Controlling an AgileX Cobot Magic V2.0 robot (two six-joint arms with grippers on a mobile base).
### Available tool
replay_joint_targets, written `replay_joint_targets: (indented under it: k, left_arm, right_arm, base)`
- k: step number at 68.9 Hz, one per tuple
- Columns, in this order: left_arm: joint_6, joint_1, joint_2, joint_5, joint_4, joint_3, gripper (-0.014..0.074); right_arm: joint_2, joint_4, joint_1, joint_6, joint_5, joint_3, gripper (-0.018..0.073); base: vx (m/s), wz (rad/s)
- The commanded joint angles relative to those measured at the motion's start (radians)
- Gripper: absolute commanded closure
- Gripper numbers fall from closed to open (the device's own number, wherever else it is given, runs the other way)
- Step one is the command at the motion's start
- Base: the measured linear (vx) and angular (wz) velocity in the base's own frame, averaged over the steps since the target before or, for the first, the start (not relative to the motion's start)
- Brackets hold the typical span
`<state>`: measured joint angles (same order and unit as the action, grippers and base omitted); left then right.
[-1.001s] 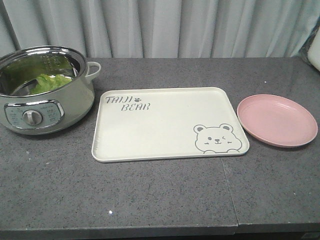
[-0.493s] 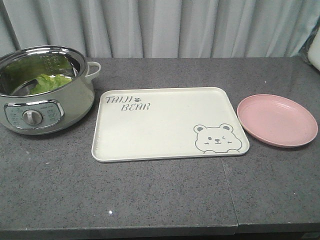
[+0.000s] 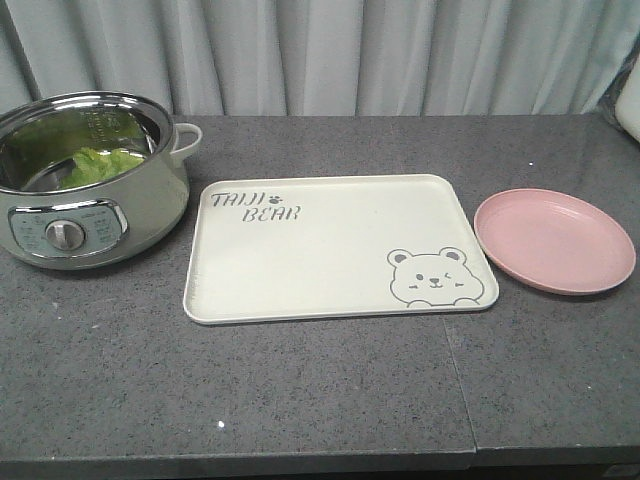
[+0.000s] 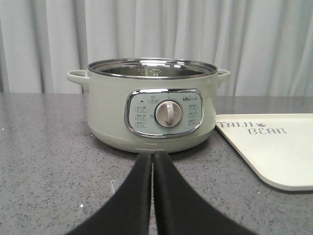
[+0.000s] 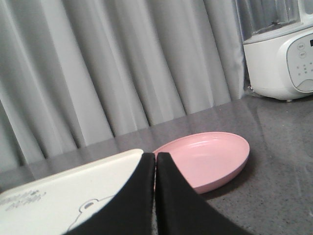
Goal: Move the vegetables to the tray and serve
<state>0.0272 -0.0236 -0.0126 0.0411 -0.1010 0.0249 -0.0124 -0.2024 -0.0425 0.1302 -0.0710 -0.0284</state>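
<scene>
Bright green crinkled vegetables (image 3: pixel 96 165) lie inside the pale green electric pot (image 3: pixel 92 185) at the table's left. The cream tray (image 3: pixel 335 245) with bear drawing lies flat in the middle, holding nothing. Neither gripper appears in the front view. Seen from the left wrist, my left gripper (image 4: pixel 152 155) is shut with nothing in it, raised above the table well back from the pot (image 4: pixel 151 105); the tray's corner (image 4: pixel 274 147) is to its right. My right gripper (image 5: pixel 155 156) is shut and holds nothing, pointing at the gap between tray (image 5: pixel 63 191) and pink plate (image 5: pixel 205 159).
A round pink plate (image 3: pixel 553 240) sits right of the tray. A white appliance (image 5: pixel 286 49) stands at the far right. Grey curtains hang behind the dark stone table (image 3: pixel 300 390), whose front edge runs along the bottom of the front view.
</scene>
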Motion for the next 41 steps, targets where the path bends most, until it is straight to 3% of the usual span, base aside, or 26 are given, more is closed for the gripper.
replay_joint_targets:
  k: [1, 18, 28, 36, 41]
  left_arm:
    - [-0.064, 0.007, -0.013, -0.114, -0.025, 0.023, 0.0602]
    - [-0.408, 0.007, -0.013, -0.315, -0.217, 0.017, 0.0602]
    - [-0.530, 0.007, -0.013, -0.412, -0.212, 0.017, 0.0602]
    - [-0.600, 0.007, -0.013, -0.467, -0.202, 0.016, 0.0599]
    - [-0.600, 0.008, -0.013, -0.445, -0.104, -0.011, 0.0584]
  right_arm:
    - [-0.007, -0.024, -0.007, 0.004, -0.114, -0.015, 0.0561]
    - [0.004, -0.020, -0.007, 0.011, -0.063, 0.063, 0.0561]
    - [0.079, -0.017, -0.007, -0.045, 0.137, 0.257, 0.0561]
    - [0.183, -0.017, -0.007, -0.235, 0.265, 0.426, 0.0559]
    - [0.258, -0.041, -0.007, -0.354, 0.293, 0.514, 0.0534]
  base:
    - [0.00, 0.00]
    - [0.00, 0.00]
    - [0.00, 0.00]
    - [0.00, 0.00]
    - [0.00, 0.00]
